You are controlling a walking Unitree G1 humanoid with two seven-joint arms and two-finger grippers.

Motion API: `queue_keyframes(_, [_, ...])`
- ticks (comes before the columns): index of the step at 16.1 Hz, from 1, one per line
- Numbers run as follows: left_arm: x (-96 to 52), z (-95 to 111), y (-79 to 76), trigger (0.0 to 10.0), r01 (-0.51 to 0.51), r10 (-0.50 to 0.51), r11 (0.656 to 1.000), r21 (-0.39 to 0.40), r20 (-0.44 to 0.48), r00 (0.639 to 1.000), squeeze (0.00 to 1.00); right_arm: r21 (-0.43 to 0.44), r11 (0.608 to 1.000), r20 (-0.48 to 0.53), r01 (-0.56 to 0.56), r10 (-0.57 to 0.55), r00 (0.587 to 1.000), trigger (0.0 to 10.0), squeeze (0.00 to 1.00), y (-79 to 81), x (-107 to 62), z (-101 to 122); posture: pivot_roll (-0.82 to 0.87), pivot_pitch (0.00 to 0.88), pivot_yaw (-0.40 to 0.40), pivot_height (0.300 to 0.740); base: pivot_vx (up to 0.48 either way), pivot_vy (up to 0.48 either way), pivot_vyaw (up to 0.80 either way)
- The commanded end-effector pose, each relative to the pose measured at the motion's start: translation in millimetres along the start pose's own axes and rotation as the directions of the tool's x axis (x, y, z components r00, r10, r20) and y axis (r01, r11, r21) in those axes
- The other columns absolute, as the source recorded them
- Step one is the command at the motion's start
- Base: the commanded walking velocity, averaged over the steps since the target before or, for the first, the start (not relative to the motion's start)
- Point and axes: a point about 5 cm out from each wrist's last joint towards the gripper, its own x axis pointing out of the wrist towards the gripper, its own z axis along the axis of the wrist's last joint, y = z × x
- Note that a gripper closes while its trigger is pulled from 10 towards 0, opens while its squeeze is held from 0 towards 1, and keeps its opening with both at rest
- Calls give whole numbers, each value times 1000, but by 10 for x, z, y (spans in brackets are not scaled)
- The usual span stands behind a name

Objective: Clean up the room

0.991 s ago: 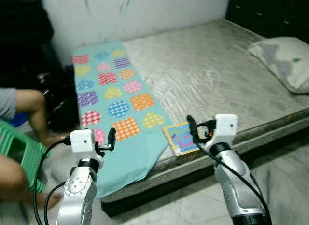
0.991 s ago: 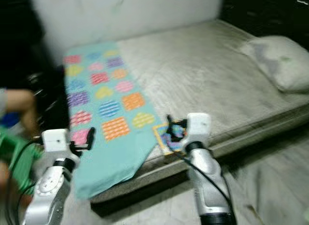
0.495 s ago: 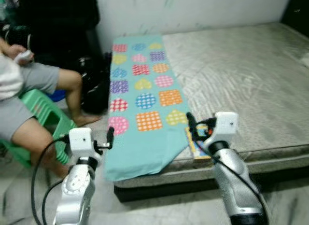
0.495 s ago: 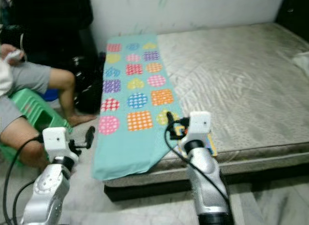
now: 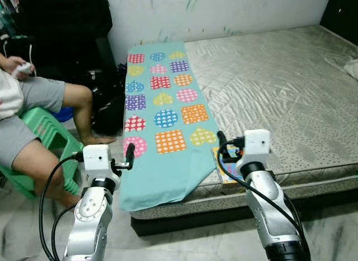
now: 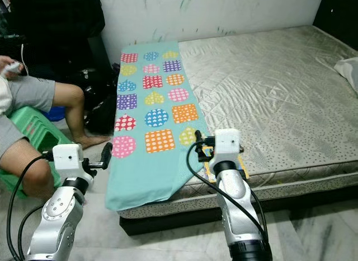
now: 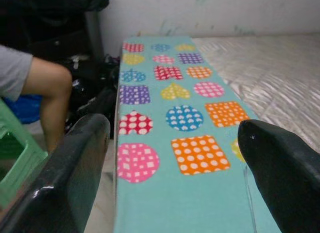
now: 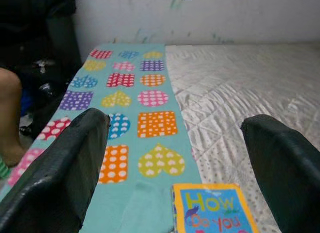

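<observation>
A teal blanket (image 5: pixel 162 121) with coloured hearts and dotted patches lies along the left part of a bare grey mattress (image 5: pixel 279 87) and hangs over its front edge. A yellow-edged picture book (image 8: pixel 212 210) lies on the mattress front edge, beside the blanket's corner. My right gripper (image 5: pixel 224 152) hovers just above and in front of the book, open, with its fingers (image 8: pixel 65 163) spread wide and nothing between them. My left gripper (image 5: pixel 126 159) is open too, held off the bed's front left corner and facing the blanket, its fingers (image 7: pixel 75 158) apart.
A person (image 5: pixel 33 104) sits on a green plastic stool (image 5: pixel 50 138) to the left of the bed, legs stretched toward it. Black bags (image 5: pixel 109 104) lie on the floor between the person and the bed. A pillow (image 5: pixel 352 68) shows at the far right.
The camera has swung left: bed and blanket slid right in the picture, and the seated person came further into view. Both arms keep the same pose, grippers still open.
</observation>
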Motion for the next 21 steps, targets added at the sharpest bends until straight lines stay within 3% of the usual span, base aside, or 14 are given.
queue_keyframes(1, [-28,2,57,10000,-37,37,999,4,7,999,0,-7,999,10,-39,39,999,10000,0,75,36,24,-28,65,-4,740,0,0,0])
queue_keyframes(5, [-43,7,64,10000,-85,85,996,-18,24,996,0,-30,992,19,-125,125,992,10000,0,165,158,87,-17,50,-59,740,0,0,0])
queue_keyframes(8, [-13,76,76,10000,-93,94,995,-26,41,995,0,-15,991,34,-134,135,990,10000,0,168,202,127,-12,43,-50,740,0,0,0])
queue_keyframes(11, [35,216,13,10000,-52,56,997,-56,65,996,0,-49,990,63,-134,137,989,10000,0,206,154,150,-5,42,-24,740,0,0,0])
queue_keyframes(14, [-6,176,-39,10000,-18,20,999,-33,57,998,0,-38,990,61,-138,140,988,10000,0,222,100,112,-20,44,-27,740,0,0,800])
queue_keyframes(19, [-35,106,-88,10000,42,-41,998,-54,23,999,0,14,998,59,-60,59,997,10000,0,57,66,94,-39,66,-3,740,0,0,0])
queue_keyframes(21, [-32,112,-83,10000,52,-50,997,-57,24,998,0,14,998,56,-55,55,997,10000,0,59,43,82,-38,72,-3,740,0,0,0])
